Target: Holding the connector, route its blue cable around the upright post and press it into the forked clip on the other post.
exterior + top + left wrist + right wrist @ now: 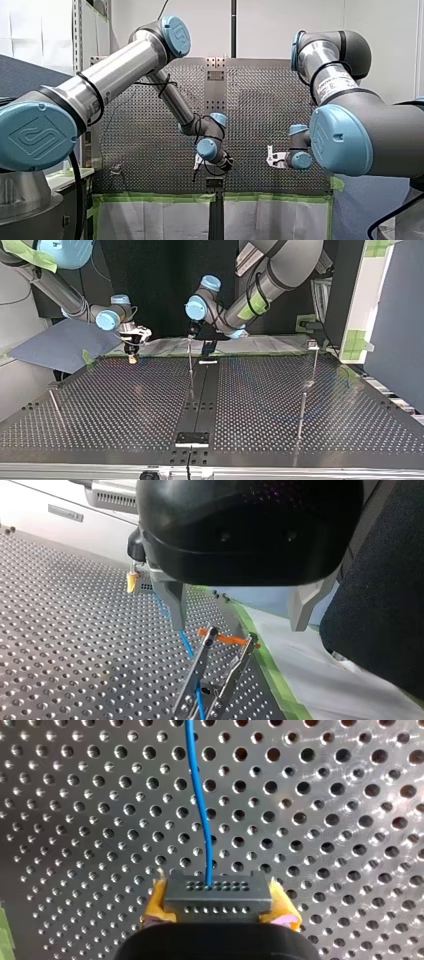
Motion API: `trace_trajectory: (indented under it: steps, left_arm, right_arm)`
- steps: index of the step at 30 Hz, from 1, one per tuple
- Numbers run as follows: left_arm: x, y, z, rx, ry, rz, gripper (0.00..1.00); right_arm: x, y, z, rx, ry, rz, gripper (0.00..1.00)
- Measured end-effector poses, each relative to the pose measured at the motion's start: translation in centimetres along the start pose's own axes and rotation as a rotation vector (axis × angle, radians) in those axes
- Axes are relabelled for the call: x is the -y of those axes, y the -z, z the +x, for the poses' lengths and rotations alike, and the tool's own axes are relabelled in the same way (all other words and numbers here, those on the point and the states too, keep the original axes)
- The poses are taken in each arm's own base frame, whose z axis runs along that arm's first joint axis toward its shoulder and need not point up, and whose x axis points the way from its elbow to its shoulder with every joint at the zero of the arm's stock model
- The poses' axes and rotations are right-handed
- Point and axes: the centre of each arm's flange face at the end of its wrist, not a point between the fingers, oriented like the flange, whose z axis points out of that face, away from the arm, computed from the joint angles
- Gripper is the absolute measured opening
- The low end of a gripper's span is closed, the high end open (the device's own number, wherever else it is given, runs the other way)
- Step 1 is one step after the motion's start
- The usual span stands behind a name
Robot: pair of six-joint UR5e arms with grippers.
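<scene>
Right wrist view: connector tight in my right hand (pads half hidden); my left hand agape

Perforated table with upright posts

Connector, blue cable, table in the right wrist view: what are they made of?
Connector: likely moulded plastic, matt dark grey, with two rows of small holes.
Blue cable: probably plastic-insulated wire, smooth, slightly glossy, bends gently.
Table: metal, possibly aluminium, brushed sheen with light glare around its perforations.
</scene>
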Motion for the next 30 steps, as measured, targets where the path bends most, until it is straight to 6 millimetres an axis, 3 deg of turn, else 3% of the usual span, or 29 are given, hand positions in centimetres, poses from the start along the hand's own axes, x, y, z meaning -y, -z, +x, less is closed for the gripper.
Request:
trace_trajectory:
  steps: [22, 30]
  left_arm:
    - [0.3, 0.1, 0.1, 0.000, 0.003, 0.001, 1.00]
    - [0.6, 1.2, 0.3, -0.010, -0.010, 0.005, 1.00]
  right_arm:
    - [0.0, 0.1, -0.1, 0.005, 0.000, 0.000, 0.00]
    - [0.0, 0.1, -0.2, 0.009, 0.000, 0.000, 0.00]
